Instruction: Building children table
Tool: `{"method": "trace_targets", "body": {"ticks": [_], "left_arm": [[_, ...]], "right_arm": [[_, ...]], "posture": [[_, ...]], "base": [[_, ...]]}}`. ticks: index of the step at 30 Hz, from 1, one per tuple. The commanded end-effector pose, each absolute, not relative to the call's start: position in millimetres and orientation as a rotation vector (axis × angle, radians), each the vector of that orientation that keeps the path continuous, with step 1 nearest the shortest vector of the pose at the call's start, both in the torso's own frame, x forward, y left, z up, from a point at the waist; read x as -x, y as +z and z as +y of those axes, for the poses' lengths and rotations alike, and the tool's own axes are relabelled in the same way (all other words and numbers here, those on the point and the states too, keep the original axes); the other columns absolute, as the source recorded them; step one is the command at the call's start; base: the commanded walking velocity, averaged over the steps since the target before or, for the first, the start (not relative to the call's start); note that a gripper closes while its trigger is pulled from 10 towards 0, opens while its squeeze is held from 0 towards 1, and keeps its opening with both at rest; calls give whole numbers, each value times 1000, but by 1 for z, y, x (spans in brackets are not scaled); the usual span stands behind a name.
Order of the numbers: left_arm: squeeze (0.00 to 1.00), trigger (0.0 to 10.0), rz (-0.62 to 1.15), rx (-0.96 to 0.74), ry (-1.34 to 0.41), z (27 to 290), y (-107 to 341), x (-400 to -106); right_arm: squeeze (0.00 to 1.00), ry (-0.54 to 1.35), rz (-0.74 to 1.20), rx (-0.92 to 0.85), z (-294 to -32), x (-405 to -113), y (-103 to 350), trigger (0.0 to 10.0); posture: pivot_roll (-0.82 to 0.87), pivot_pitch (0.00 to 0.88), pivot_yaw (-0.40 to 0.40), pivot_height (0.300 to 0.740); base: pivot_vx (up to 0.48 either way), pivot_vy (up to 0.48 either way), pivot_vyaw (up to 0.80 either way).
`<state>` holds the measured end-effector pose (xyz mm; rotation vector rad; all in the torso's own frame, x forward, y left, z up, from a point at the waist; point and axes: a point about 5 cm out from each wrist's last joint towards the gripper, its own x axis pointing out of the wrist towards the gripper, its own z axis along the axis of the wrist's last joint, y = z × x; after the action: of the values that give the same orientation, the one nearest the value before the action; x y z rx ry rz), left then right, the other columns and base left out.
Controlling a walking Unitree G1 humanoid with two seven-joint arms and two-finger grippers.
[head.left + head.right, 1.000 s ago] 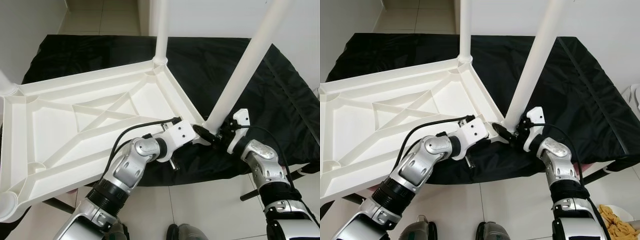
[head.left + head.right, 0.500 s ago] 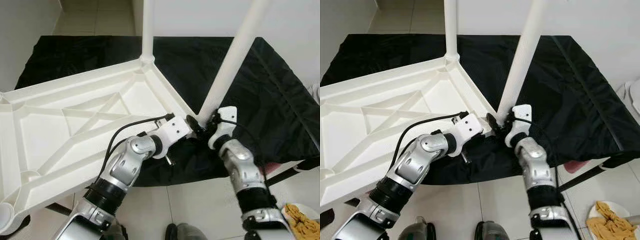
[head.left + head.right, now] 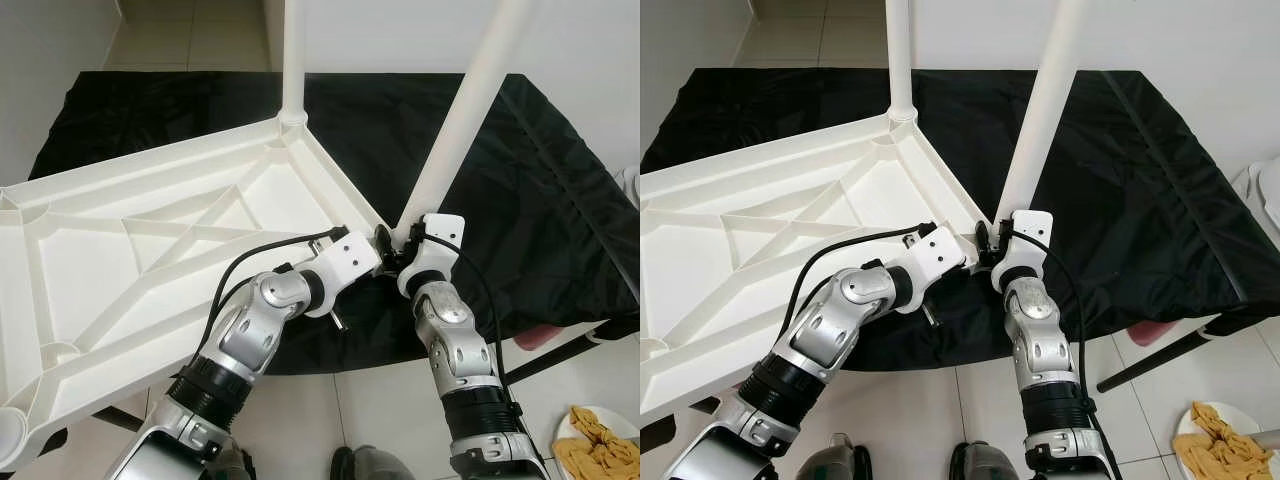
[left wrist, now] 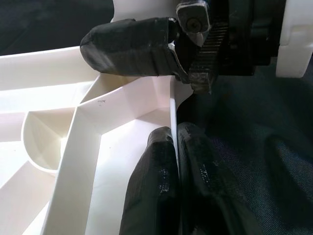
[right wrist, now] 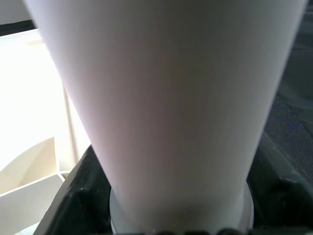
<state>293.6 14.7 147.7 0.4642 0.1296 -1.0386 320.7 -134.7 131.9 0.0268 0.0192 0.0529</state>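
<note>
1. White tabletop: upside down on a black cloth, ribbed underside up.
2. Left gripper: fingers pinched together on the thin tabletop rim, just short of the near corner.
3. Right gripper: just to the right of the left one, fingers clasping the base of a white leg.
4. That leg: leaning, foot at the corner between both grippers.
5. Second leg: upright at the far corner, well beyond both grippers.
</note>
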Motion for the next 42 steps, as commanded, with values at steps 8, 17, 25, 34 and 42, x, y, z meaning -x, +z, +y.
{"method": "trace_targets", "body": {"ticks": [8,17,25,34,42], "left_arm": [[0,10000,78,-414,-1158,-3,153,-278],[0,10000,77,-412,-1153,-3,153,-278],[0,10000,77,-413,-1152,-2,153,-278],[0,10000,75,-416,-1151,-2,154,-278],[0,10000,77,-418,-1145,-1,154,-278]], "right_arm": [[1000,-32,98,2,-165,-321,117,10000],[0,97,25,51,-185,-323,126,10000],[0,359,-12,92,-198,-320,133,10000],[0,647,90,108,-210,-306,113,10000],[0,665,111,92,-214,-304,109,0]], "posture": [[31,96,-51,740],[35,97,-52,740],[35,97,-48,740],[47,96,-49,740],[52,97,-52,740]], "base": [[0,0,0],[0,0,0],[0,0,0],[0,0,0],[0,0,0]]}}
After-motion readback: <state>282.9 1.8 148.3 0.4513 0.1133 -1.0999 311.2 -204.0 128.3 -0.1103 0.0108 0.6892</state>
